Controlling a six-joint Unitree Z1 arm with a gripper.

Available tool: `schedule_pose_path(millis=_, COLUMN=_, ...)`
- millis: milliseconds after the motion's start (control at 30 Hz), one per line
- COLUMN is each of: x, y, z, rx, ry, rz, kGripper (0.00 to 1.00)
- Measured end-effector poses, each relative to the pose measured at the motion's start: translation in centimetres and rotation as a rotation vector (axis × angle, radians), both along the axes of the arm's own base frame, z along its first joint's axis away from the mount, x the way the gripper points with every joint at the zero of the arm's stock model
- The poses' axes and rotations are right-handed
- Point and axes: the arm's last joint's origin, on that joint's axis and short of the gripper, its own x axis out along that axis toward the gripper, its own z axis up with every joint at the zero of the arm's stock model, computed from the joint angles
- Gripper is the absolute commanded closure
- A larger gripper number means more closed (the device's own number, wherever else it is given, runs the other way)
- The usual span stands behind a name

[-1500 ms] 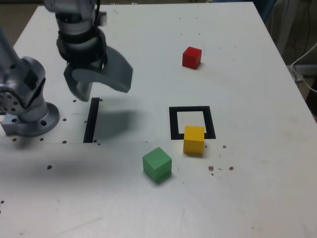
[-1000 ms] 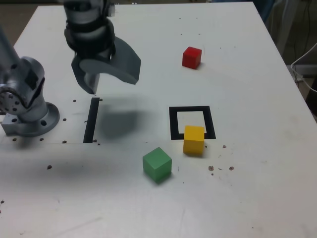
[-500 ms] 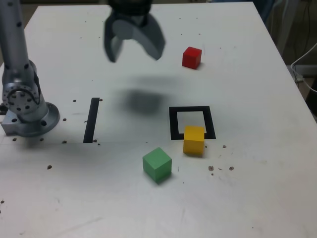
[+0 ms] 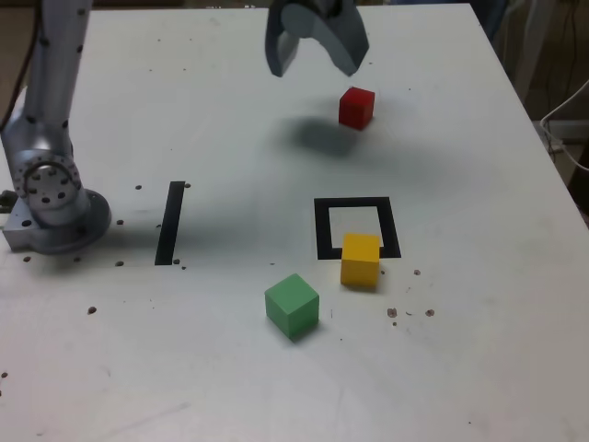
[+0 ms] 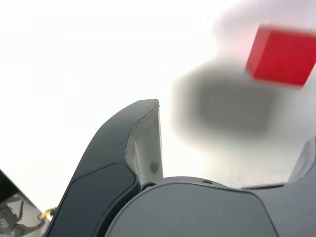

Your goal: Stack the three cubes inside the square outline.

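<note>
A: Where's the claw [image 4: 315, 72] now?
B: High over the table [image 4: 221, 368], toward its far edge in the exterior view. Its fingers are spread wide, with nothing between them

A: And the red cube [image 4: 356, 108]?
B: On the table, the nearest of the three to the far edge, well in from the right edge. In the exterior view the claw shows up and to the left of it, and a soft shadow [image 4: 322, 135] lies just beside the cube on its left. The wrist view has the cube too, beyond the fingers and apart from them

A: The yellow cube [image 4: 360, 261]?
B: At the side of the square outline [image 4: 394, 228] farthest from the table's far edge, covering part of the black border. Most of the white centre is uncovered

A: What about the green cube [image 4: 293, 306]?
B: Outside the outline, to the left of the yellow cube in the exterior view and farther from the table's far edge. The two stand apart, and nothing is stacked

A: Anything else lying there?
B: A straight black strip [image 4: 170, 223], between the outline and the arm's base [image 4: 60, 221], which is over at the exterior view's left
</note>
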Motion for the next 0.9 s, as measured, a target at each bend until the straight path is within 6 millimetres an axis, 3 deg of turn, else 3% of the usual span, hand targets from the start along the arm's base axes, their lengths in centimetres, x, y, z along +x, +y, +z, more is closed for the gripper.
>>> schedule_pose_path(millis=500, x=3.6, y=1.1, z=-4.0, rx=-0.005, ry=0.016, rz=-0.031, kGripper=0.09)
schedule_pose_path(millis=667, x=4.2, y=0.9, z=-4.9, rx=-0.005, ry=0.010, rz=-0.041, kGripper=0.17)
schedule_pose_path(millis=900, x=4.8, y=0.9, z=-5.9, rx=0.002, ry=-0.012, rz=-0.038, kGripper=0.36)
